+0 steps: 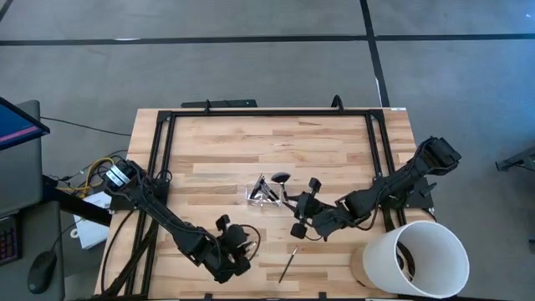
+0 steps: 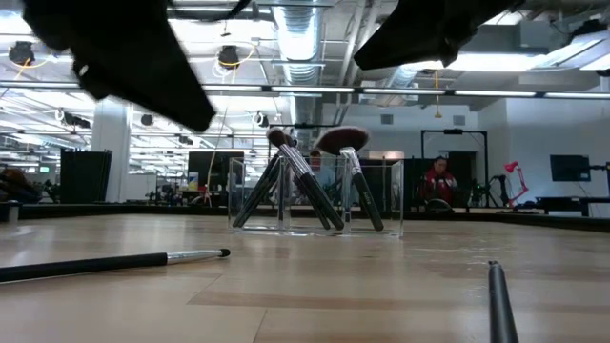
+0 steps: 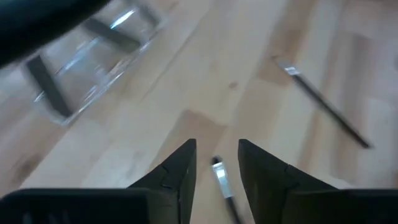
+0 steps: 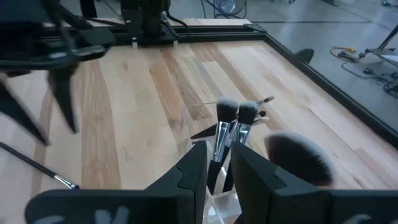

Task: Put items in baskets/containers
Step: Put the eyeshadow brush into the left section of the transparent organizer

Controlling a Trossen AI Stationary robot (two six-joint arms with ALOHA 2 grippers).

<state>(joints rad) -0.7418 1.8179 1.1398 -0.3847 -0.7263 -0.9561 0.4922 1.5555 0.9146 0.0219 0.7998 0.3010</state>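
The table (image 1: pixel 334 150) is a pale butcher-block top of light wooden planks, edged by a black metal frame (image 1: pixel 267 113) and standing on a grey floor crossed by dark lines. Near its middle sits the clear tray (image 1: pixel 261 195), with several makeup brushes (image 2: pixel 305 181) leaning inside it, heads up, among them one with a wide fan-shaped head (image 2: pixel 343 139). The right gripper (image 1: pixel 303 211) hangs just right of the tray, its fingers (image 4: pixel 199 165) a little apart with nothing clamped between them. The left gripper (image 1: pixel 232 242) is at the near edge, left of centre, fingers (image 3: pixel 180 168) apart above a thin brush (image 3: pixel 222 183) lying on the wood. A loose brush (image 1: pixel 287 265) lies near the table's front edge, between the two grippers. A large white bucket (image 1: pixel 415 259) stands at the near right corner. A monitor (image 1: pixel 17 125) shows at the far left, off the table. Across the table the low view opens onto a big workshop hall with ceiling ducts (image 2: pixel 295 38), strip lights and desks, where a person in red (image 2: pixel 438 181) sits at the right.
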